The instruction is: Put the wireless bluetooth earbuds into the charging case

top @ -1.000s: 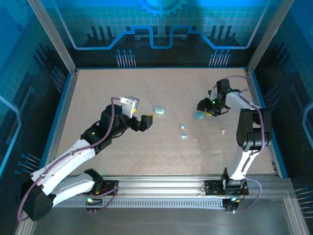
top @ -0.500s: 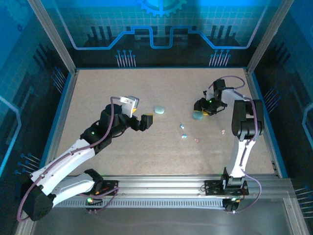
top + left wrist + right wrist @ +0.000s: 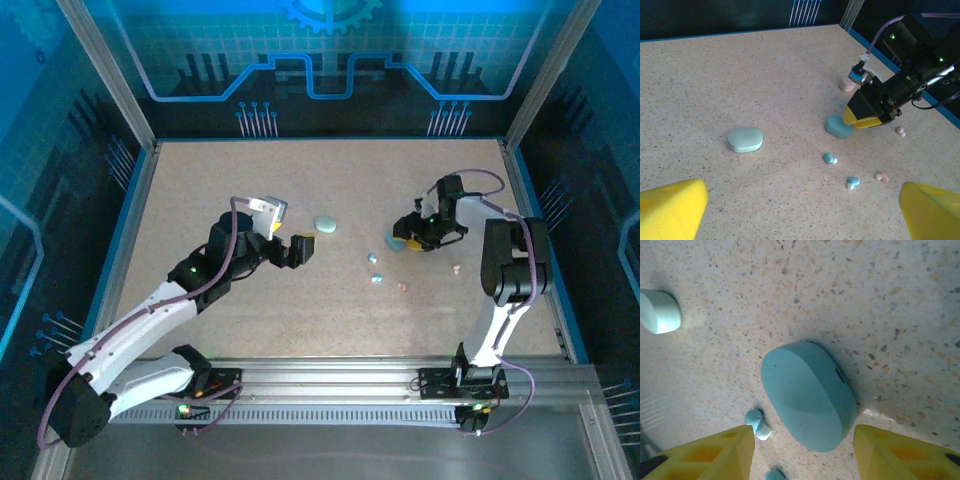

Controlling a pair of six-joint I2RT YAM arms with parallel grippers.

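Wireless bluetooth earbuds (image 3: pixel 377 277) lie loose on the speckled table (image 3: pixel 300 320), right of centre. Two are bluish and two pinkish, and they lie apart from one another. Just beyond them the right gripper (image 3: pixel 410 236) hangs low over a closed teal case (image 3: pixel 807 395). Its yellow fingers (image 3: pixel 705 452) stand apart on either side of the case, not clamped on it. To the left, the left gripper (image 3: pixel 287 232) hovers with its jaws spread wide and nothing between them. Just to its right lies a pale oval case (image 3: pixel 745 139). Farther back, behind the right gripper, sits a pinkish pod (image 3: pixel 847 84).
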